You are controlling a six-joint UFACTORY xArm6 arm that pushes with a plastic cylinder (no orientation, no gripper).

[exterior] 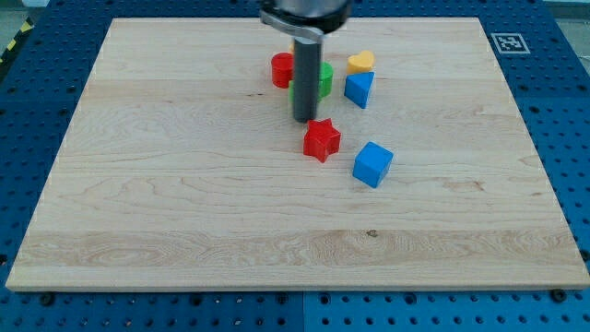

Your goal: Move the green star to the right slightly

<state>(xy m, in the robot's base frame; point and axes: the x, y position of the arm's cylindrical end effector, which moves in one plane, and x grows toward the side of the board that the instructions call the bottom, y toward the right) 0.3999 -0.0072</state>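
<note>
Resting on the table [166,212] at centre-top: my tip [302,120], a plain rod end with nothing to grip or release. Touching or hiding the green star [324,79], mostly occluded, at 1 o'clock of my tip. Red cylinder [282,69] at 11 o'clock. Yellow heart [360,62] and blue triangle [359,88] at 2 o'clock. Red star [322,139] and blue cube [372,164] at 4 o'clock.

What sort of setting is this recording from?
Probably a robotics lab bench: a wooden board on a blue perforated table, a printed marker tag, and small coloured blocks such as the red star.
</note>
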